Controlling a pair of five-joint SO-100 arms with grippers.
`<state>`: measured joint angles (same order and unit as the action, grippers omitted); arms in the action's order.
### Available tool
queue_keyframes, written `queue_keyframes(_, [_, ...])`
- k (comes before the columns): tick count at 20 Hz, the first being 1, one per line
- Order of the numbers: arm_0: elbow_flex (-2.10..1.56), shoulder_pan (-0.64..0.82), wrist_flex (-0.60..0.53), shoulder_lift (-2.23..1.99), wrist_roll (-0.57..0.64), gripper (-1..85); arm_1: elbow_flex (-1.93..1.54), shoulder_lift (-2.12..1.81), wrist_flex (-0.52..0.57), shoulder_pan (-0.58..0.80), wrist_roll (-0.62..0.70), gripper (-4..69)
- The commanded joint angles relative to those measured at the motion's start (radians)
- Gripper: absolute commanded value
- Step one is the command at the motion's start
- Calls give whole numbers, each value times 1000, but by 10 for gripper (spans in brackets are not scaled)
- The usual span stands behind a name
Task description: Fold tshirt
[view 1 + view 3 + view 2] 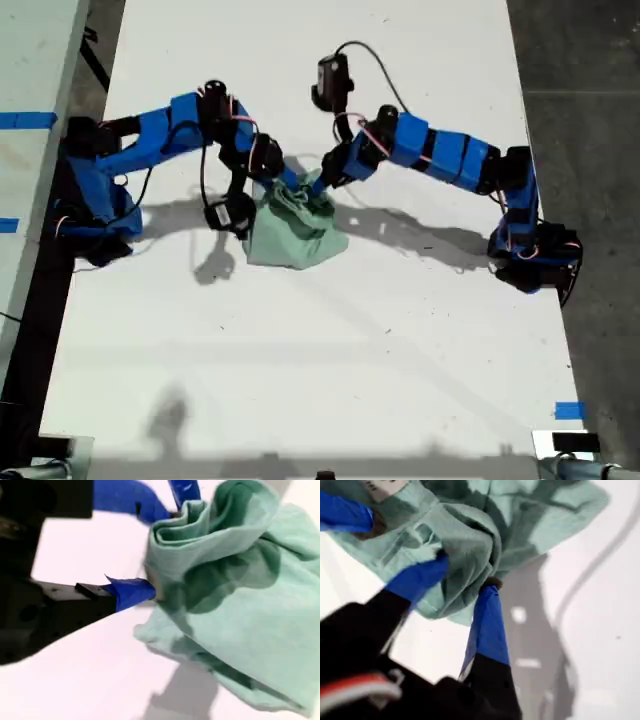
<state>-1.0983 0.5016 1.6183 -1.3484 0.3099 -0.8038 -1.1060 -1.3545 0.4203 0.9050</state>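
The tshirt (295, 230) sits as a crumpled mint heap on the white bench (300, 380), a little toward 12 o'clock from the bench's middle in the exterior view. In that view two blue arms reach in from 9 o'clock and 3 o'clock and meet at the heap's 12 o'clock edge; I cannot tell from the wrist views which arm is which.

My first end effector (465, 570) is opening to let go of a thick bunched fold of the cloth, with the white label (382, 486) showing nearby. My second end effector (161, 552) is likewise opening at a rolled edge of the shirt, its jaws apart.

As I judge it, the folding proper has not begun: this is the opening-out step, with both grips opening on a bundle that has no flat shape yet. The next move calls for drawing the two empty grippers apart, toward 9 and 3 o'clock in the exterior view, leaving the fabric behind as one lump. Each gripper is releasing the layers, so regrasping at a single edge may be needed.
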Motion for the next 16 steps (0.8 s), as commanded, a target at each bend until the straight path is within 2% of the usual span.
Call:
queue_keyframes(1, [-64, 279, 15, -235, 77, 326, -60, -250, -8, 189, 75, 348])
queue_keyframes(4, [-147, 525, 11, -428, 195, 318, -152, -433, -126, 360, 141, 330])
queue_keyframes(7, [-334, 598, -38, -624, 239, 308, -376, -644, -176, 426, 173, 313])
queue_keyframes(10, [-618, 488, -149, -821, 202, 287, -707, -913, -137, 402, 127, 278])
queue_keyframes(14, [-1039, 207, -351, -1175, 51, 206, -1114, -1290, -91, 291, -48, 235])
queue_keyframes(16, [-1252, 29, -482, -1359, -74, 81, -1319, -1489, -41, 181, -146, 109])
